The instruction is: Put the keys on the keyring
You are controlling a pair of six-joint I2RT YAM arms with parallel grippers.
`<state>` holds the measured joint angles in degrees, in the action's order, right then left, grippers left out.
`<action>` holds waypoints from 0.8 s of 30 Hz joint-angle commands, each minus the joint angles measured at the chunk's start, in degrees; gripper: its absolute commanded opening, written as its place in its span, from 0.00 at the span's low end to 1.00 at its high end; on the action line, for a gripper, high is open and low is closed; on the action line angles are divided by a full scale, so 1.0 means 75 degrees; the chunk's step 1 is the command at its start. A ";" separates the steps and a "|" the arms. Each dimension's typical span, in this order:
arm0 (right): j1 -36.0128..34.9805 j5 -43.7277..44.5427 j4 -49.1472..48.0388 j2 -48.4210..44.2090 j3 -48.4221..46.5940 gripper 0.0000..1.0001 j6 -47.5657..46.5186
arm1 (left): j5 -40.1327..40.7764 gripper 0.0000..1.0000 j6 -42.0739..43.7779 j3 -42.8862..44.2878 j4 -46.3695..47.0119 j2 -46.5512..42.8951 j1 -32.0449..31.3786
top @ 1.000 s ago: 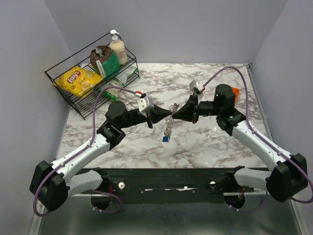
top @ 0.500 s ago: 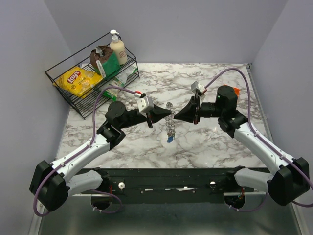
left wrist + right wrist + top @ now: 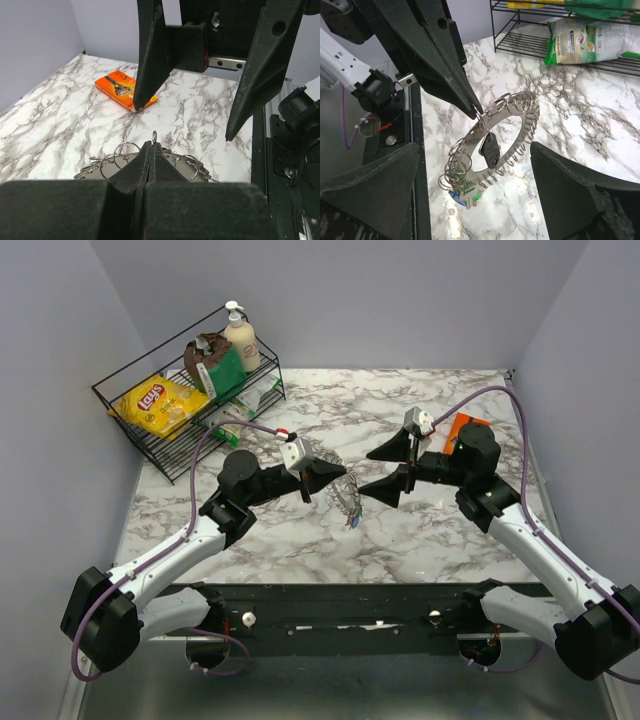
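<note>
The left gripper (image 3: 335, 478) is clamped on a small wire loop (image 3: 154, 135) at the keyring's (image 3: 517, 125) rim, hanging it above the table (image 3: 420, 530). The right gripper (image 3: 365, 476) gapes wide and empty at its 3 o'clock. Best to keep that pinch firm and lower the ring without swinging. One keyring. The keys (image 3: 464, 194) bunch at its 5 o'clock, blue plain, a black key (image 3: 490, 149) in the centre, and perhaps a third.

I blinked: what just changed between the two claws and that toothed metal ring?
The right claw opened, let go of the toothed grey metal ring and drew back rightward. The left claw stays shut on the ring, which hangs from it.
</note>
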<state>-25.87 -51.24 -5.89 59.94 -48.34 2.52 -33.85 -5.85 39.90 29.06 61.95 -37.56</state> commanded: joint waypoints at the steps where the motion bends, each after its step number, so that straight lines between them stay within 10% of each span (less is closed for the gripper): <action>1: -0.0031 0.0352 0.0082 -0.0059 0.0105 1.00 -0.0067 | 0.0294 0.00 0.0053 -0.0128 0.0379 0.0048 0.0075; 24: -0.0020 0.0727 0.0153 -0.0340 0.0351 1.00 -0.0137 | 0.1033 0.00 0.0381 0.2166 0.0919 0.3794 0.0203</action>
<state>-25.87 -47.51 -5.78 59.31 -46.41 2.48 -26.85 -4.54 48.86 30.65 84.40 -36.80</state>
